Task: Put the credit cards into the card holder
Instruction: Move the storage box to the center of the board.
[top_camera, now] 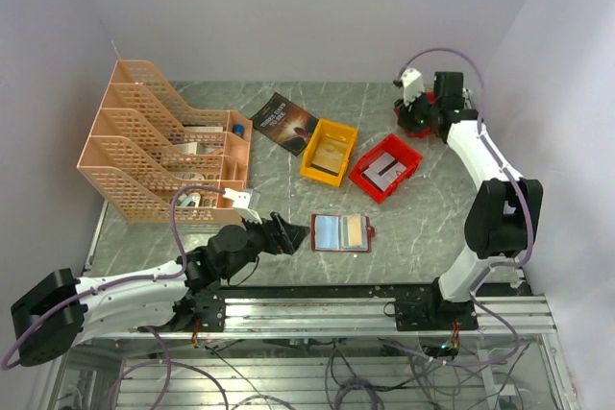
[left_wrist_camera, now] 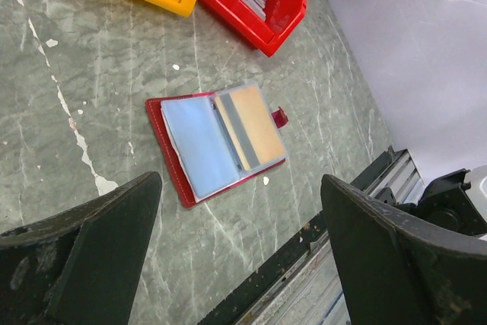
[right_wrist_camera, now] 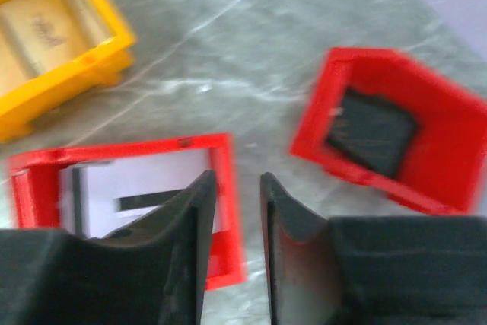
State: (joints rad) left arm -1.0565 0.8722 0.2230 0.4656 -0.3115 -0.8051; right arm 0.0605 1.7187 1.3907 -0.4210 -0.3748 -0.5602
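Observation:
The dark red card holder (top_camera: 341,232) lies open and flat near the front of the table. In the left wrist view (left_wrist_camera: 217,142) its left pocket is pale blue and its right pocket holds a tan card (left_wrist_camera: 257,121). My left gripper (top_camera: 291,234) is open and empty just left of the holder, low over the table, with the holder ahead between the fingers in its own view (left_wrist_camera: 240,188). A white card with a dark stripe (right_wrist_camera: 129,195) lies in a red bin (top_camera: 385,167). My right gripper (right_wrist_camera: 237,188) hovers at the back right (top_camera: 419,108), its jaws narrowly apart with nothing between them.
A yellow bin (top_camera: 329,151) with tan cards stands left of the red bin. A smaller red bin (right_wrist_camera: 388,138) with a dark item sits at the back right. A dark-covered book (top_camera: 283,122) and an orange file rack (top_camera: 159,141) are at the back left.

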